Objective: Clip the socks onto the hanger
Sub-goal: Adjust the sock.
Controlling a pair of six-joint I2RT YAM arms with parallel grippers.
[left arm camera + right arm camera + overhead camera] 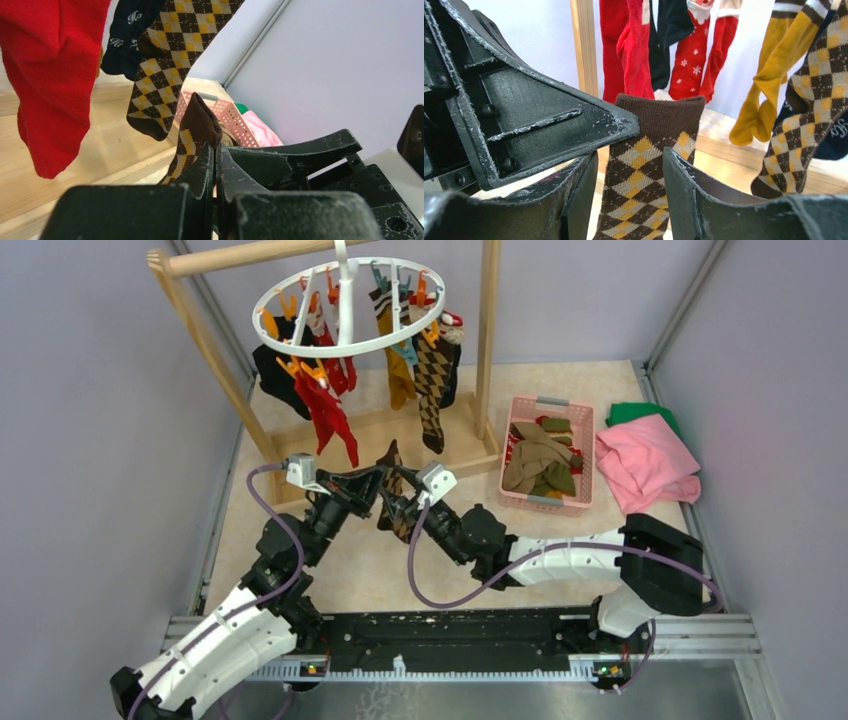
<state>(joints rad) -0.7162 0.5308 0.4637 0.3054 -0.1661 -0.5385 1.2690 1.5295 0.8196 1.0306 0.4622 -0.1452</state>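
The white ring hanger (345, 302) hangs from the wooden rack. Red (330, 405), black (278, 375), mustard (398, 370) and brown argyle (432, 380) socks are clipped under it. Below and in front of it, my left gripper (383, 480) (216, 150) is shut on the brown cuff of a loose argyle sock (392, 462) (200, 120) (649, 150), holding it upright above the table. My right gripper (398, 502) (629, 155) faces it with its jaws apart on either side of that sock. There is a gap between the sock and one jaw.
A pink basket (590, 455) holding more socks sits right of the wooden rack (490, 340). A pink cloth (645, 465) and a green cloth (640, 412) lie beside it at the right wall. The rack's base board (400, 435) lies just behind the grippers.
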